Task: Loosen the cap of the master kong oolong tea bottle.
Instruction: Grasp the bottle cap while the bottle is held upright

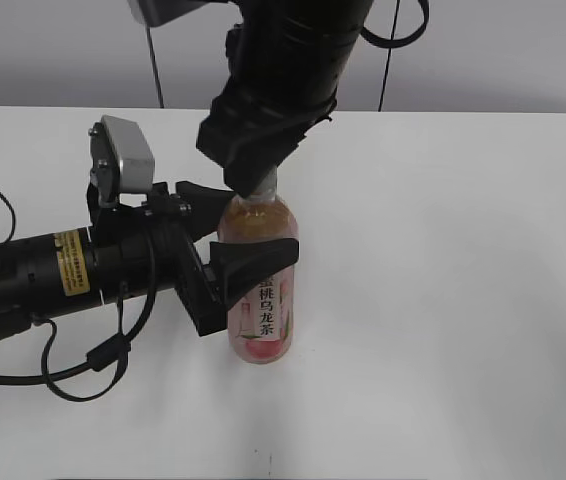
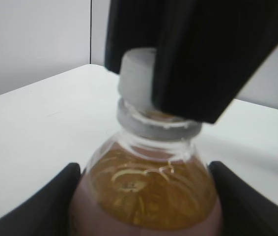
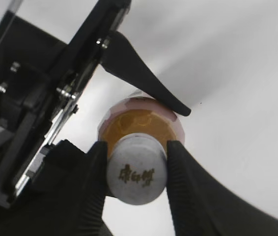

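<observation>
The master kong oolong tea bottle point(image 1: 260, 300) stands upright on the white table, amber tea showing above its pink-and-white label. My left gripper point(image 1: 238, 232) comes in from the left and is shut on the bottle's upper body, one black finger on each side point(image 2: 55, 204). My right gripper point(image 1: 261, 183) reaches down from above and is shut on the cap point(image 3: 136, 169), which is white with dark print on top. Its ribbed fingers point(image 3: 96, 169) press both sides of the cap. In the left wrist view the cap point(image 2: 135, 81) is half covered by a right finger.
The white table point(image 1: 463, 300) spreads wide to the right and front of the bottle. Black cables point(image 1: 83, 375) loop beside the left arm at the lower left. A grey wall stands behind the table's far edge.
</observation>
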